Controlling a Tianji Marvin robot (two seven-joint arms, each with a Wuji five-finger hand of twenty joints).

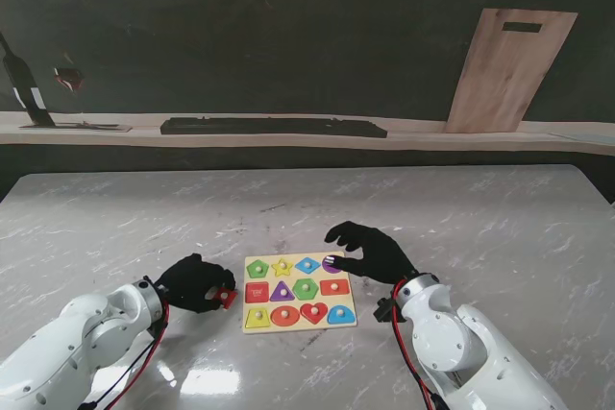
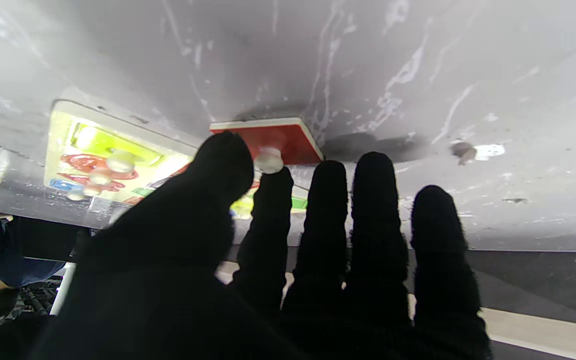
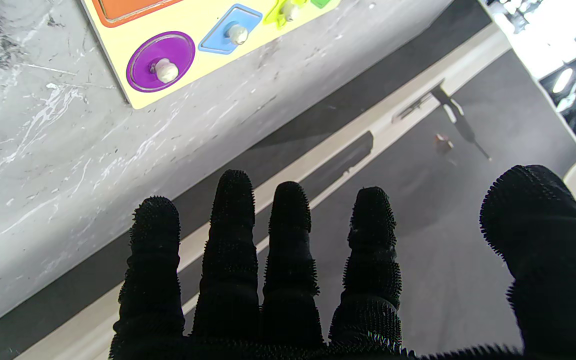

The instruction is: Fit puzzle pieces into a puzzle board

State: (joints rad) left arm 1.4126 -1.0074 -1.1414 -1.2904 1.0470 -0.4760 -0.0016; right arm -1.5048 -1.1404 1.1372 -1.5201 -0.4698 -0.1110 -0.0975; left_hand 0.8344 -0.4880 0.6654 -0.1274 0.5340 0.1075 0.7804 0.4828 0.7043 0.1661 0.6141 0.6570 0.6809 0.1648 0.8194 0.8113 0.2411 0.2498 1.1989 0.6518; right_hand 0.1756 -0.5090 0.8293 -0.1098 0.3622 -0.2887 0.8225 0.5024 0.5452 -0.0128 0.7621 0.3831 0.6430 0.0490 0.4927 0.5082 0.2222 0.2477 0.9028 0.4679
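Left hand (image 1: 195, 282), lower left of frame, pinches the red square piece (image 2: 273, 139) by its knob for insertion; right hand (image 1: 370, 251) hovers spread, empty, over the puzzle board (image 1: 299, 306).

Even overhead light; white glare on the counter (image 1: 207, 381) near its front edge; left wrist view soft and overexposed at the puzzle board (image 2: 93, 160); black fingers (image 3: 233, 240) sharp

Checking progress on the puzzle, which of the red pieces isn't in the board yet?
The red square piece pinched by its knob in the left hand, off the puzzle board's left edge; the other reds sit seated.
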